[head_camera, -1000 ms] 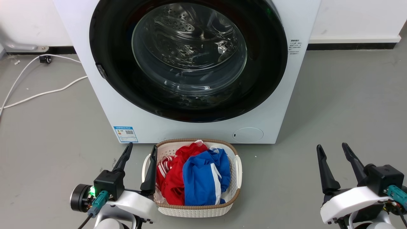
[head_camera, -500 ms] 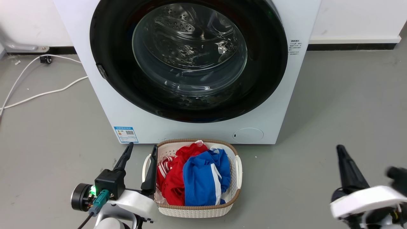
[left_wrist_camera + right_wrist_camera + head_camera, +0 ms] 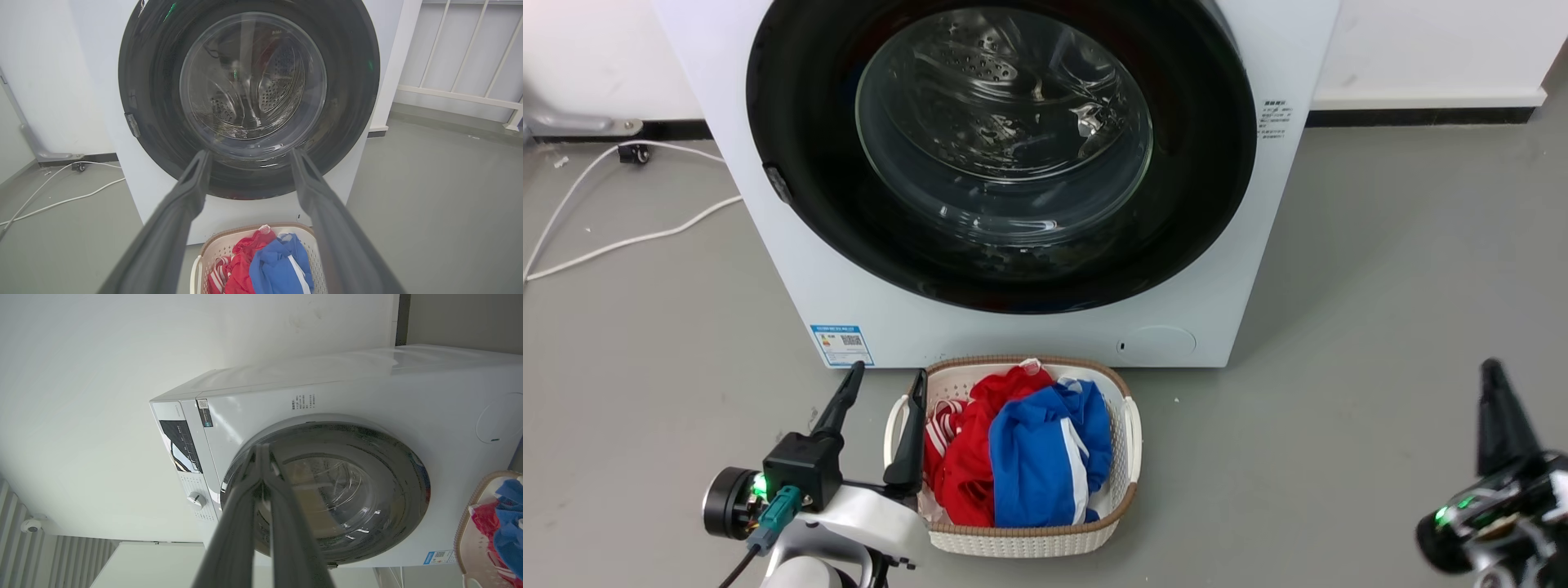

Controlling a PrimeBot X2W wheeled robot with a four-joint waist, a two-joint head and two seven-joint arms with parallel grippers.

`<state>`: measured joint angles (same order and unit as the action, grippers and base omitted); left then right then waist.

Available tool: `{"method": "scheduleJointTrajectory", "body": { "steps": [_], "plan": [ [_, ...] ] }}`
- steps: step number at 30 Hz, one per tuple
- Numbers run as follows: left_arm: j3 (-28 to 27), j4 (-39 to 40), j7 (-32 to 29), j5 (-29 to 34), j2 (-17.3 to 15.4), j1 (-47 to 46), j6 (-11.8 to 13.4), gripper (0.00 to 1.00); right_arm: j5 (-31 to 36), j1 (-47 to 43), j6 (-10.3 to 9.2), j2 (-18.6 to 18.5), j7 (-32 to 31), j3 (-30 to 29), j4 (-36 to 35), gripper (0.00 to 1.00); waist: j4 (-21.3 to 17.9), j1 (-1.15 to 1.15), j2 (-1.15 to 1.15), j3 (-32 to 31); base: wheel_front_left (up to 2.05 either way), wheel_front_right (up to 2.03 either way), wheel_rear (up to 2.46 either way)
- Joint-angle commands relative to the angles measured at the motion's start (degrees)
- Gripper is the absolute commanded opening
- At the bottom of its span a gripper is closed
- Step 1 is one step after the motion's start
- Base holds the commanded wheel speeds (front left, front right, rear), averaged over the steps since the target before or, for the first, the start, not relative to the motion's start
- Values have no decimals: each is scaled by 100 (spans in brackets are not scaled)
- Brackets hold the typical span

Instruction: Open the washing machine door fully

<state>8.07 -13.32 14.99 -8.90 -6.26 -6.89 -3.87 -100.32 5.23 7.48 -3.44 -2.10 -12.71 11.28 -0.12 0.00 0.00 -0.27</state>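
The washing machine door (image 3: 1209,163), a glossy black ring around a bulging glass bowl, lies flat against the white machine front, also in the left wrist view (image 3: 155,81) and right wrist view (image 3: 408,486). My left gripper (image 3: 888,371) stands open low at the left, well short of the door, one finger beside the basket. Its two fingers (image 3: 184,204) frame the door's lower half. My right gripper (image 3: 1492,367) is at the far lower right, turned on its side, away from the machine. In the right wrist view its fingertips (image 3: 261,448) meet with nothing between them.
A white laundry basket (image 3: 1123,506) with red and blue clothes stands on the grey floor right before the machine. A small round white flap (image 3: 1156,341) sits low on the machine front. White cables (image 3: 629,241) run over the floor at the left. A white railing (image 3: 461,96) is to the right.
My right gripper has swung to the right edge, rolled onto its side and shut its fingers. The head camera has shifted slightly. The left arm and the door have stayed put.
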Motion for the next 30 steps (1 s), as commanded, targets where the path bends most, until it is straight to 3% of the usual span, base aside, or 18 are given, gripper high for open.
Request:
{"method": "scheduleJointTrajectory", "body": {
  "steps": [1, 8, 9, 19, 24, 30],
  "plan": [
    [-28, 39, 27, 6, 5, -6, 9, 100, -90, 163, 3, -136, 9, -54, 100, 0, -27, 0, 0, 65, 0, 0, 0],
    [-31, 269, 22, 88, 36, -263, 33, 100, -1336, 1458, 3, -950, -275, 217, 1352, 0, 14, 0, 0, 535, 0, 0, 0],
    [-24, 364, 22, 127, 48, -411, 23, 100, -1722, 2107, 3, -1414, -456, 621, 1924, 0, 83, 0, 0, 785, 0, 0, 0],
    [102, 727, 22, 252, 136, -846, -1, 100, -2409, 4382, 3, -2597, -1392, 2542, 3518, 0, 440, 0, 0, 1585, 0, 0, 0],
    [162, 894, 22, 277, 187, -1013, -17, 100, -2415, 5593, 3, -2712, -1720, 3475, 4199, 0, 560, 0, 0, 1916, 0, 0, 0],
    [231, 1094, 22, 319, 233, -1194, -4, 100, -2211, 6876, 3, -2495, -1938, 4407, 4997, 0, 670, 0, 0, 2270, 0, 0, 0]
  ]
}}
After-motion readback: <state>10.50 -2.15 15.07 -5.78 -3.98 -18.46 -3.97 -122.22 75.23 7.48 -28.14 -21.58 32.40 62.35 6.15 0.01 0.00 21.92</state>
